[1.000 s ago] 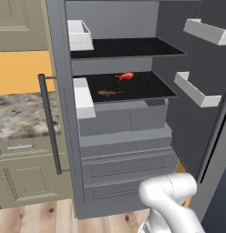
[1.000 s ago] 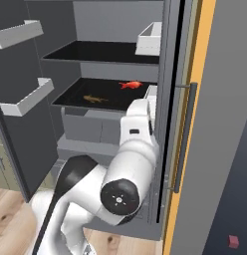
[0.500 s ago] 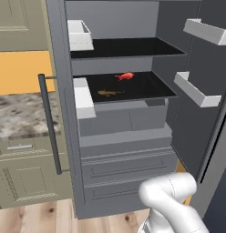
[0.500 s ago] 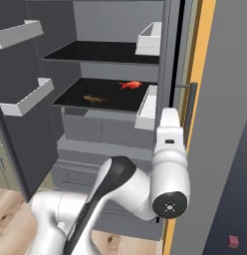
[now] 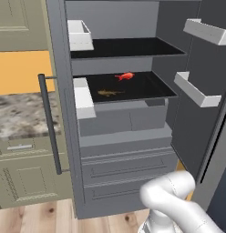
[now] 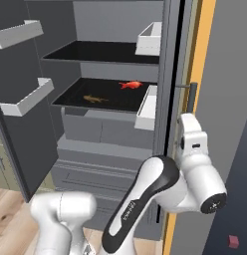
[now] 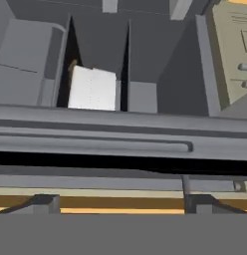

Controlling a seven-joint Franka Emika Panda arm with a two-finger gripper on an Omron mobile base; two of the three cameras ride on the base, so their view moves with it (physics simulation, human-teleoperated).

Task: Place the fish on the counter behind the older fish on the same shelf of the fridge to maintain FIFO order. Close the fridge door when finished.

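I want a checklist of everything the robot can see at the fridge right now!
Surface: black shelf holds both fish.
Job's things: red fish sits behind the brown older fish; fridge doors open; counter at left.
Clutter: white door bins.
Grippers: gripper fingertips not made out; arm by the door edge.
Cables: nothing seen.
Surroundings: cream cabinets, wood floor.
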